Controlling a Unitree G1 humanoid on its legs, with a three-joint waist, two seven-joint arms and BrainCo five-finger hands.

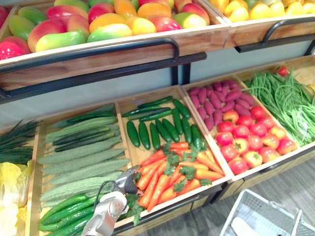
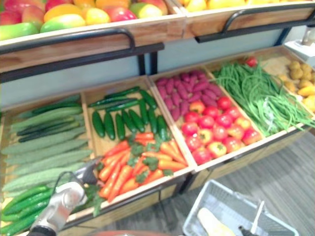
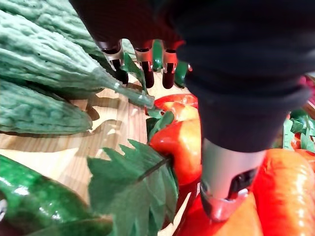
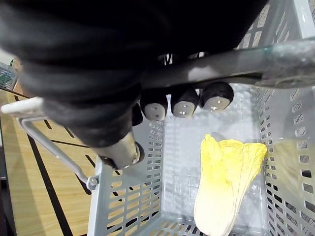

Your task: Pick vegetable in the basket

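Note:
Orange carrots (image 1: pixel 172 172) with green tops lie in a wooden crate at the front of the stand. My left hand (image 1: pixel 129 180) reaches in at the crate's left edge. Its fingers (image 3: pixel 146 69) are straight and open over the carrots (image 3: pixel 182 142), with the thumb (image 3: pixel 224 182) beside one carrot and nothing grasped. My right hand (image 4: pixel 179 105) is shut round the handle (image 4: pixel 275 56) of the grey plastic basket (image 2: pixel 231 206), which hangs low at the right in front of the stand. A yellow cabbage (image 4: pixel 226 177) lies inside it.
Bitter gourds (image 1: pixel 81 157) and cucumbers (image 1: pixel 64 211) fill the crate to the left of the carrots, and dark cucumbers (image 1: pixel 157 128) lie behind them. Tomatoes (image 1: pixel 248 140), purple sweet potatoes (image 1: pixel 216 103) and green beans (image 1: pixel 285 101) lie to the right. A black rail (image 1: pixel 98 51) fronts the fruit shelf above.

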